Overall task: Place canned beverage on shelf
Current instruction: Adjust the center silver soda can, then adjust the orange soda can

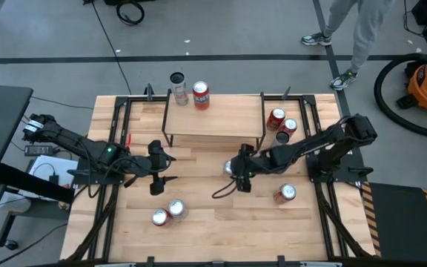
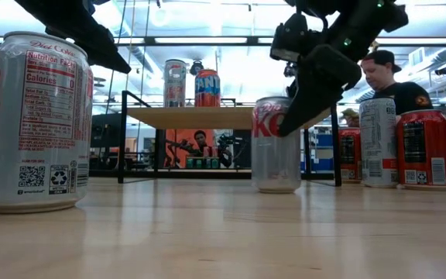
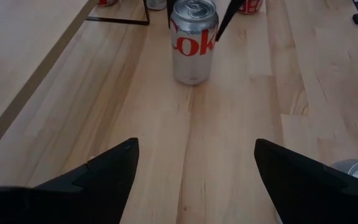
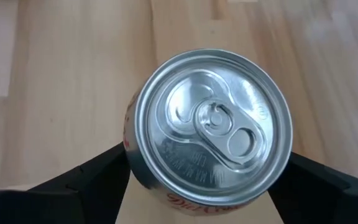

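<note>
Straddling the silver Diet Coke can [image 4: 209,127] from above, my right pincer [image 1: 237,175] has its jaws standing wide, one to each side of the can's body, and as far as I can see neither pad is pressing on it, so nothing is held yet. The can stands upright on the table [image 1: 213,222] just in front of the shelf [image 1: 213,119], near the shelf's front right leg. Two cans already stand on the shelf at its back left: a tall silver can [image 1: 177,87] and an orange can [image 1: 200,95] beside it. My worry is the closing: if one jaw meets the can before the other, it will shove the can sideways, and it could tip or skid toward the shelf leg. A grip too near the rim could let the smooth wall slip out as I lift. I judge the lift needs to clear the shelf's front edge fully, or the can's base will catch on the board. My left pincer [image 1: 158,172] waits above the table in front of the shelf's left end, jaws wide apart and empty; its nearness matters little unless the can rolls that way.
</note>
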{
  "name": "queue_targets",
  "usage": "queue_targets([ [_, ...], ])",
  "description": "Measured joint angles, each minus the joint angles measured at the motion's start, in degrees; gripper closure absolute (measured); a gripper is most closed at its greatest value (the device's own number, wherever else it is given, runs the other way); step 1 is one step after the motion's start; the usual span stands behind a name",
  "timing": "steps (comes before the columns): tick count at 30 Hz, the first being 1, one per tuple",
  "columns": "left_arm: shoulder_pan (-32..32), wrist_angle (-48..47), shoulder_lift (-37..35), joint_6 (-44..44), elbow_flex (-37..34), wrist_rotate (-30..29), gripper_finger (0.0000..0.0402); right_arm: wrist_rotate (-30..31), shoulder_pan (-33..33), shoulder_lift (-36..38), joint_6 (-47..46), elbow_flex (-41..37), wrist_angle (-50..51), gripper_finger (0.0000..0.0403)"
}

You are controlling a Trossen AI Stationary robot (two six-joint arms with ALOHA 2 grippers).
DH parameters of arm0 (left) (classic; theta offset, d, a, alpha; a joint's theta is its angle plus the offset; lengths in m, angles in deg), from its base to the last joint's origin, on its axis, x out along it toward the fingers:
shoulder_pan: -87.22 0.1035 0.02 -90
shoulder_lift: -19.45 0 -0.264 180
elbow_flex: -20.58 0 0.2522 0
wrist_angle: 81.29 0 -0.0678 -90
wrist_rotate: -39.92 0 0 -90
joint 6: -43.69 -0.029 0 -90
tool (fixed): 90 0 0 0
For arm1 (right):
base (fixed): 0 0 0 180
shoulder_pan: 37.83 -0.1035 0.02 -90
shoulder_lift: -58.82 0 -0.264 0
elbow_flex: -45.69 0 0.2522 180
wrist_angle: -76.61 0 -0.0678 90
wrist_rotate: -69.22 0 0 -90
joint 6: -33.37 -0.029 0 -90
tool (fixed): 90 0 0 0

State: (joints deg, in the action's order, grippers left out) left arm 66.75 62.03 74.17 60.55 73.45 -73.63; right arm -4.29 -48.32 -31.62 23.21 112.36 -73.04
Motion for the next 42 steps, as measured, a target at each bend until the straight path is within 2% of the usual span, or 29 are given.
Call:
queue_targets([
  [5,0.0,-0.02,0.0,0.0,0.0,-0.02,0.0072,-1.09,1.63,0.47,1.02,-0.02,0.15,0.0051],
  [11,0.0,-0.04,0.0,0.0,0.0,-0.03,0.0072,-1.33,1.74,0.58,1.07,2.61,4.65,0.0007],
  [19,0.0,-0.06,0.0,0.22,0.0,-0.08,0.0072,1.93,0.63,0.58,0.25,9.1,13.93,0.0013],
  [24,0.0,-0.07,0.0,0.33,0.0,-0.11,0.0072,4.77,-0.28,0.61,-6.37,12.7,14.51,0.0013],
  [32,0.0,-0.07,0.0,0.59,0.0,-0.14,0.0072,14.33,-2.61,0.63,-20.2,11.94,12.72,0.0013],
  [35,0.0,-0.04,0.0,0.59,0.0,-0.15,0.0072,16.52,-3.55,0.63,-17.84,13.85,13.11,0.0013],
  [39,0.0,0.19,0.0,0.55,0.0,-0.17,0.0072,13.38,-1.85,0.65,-12.07,17.45,10.27,0.0016],
  [42,0.0,1.76,0.01,0.01,0.0,-0.71,0.0072,13.44,1.29,0.65,-4.01,18.2,5.63,0.0023],
])
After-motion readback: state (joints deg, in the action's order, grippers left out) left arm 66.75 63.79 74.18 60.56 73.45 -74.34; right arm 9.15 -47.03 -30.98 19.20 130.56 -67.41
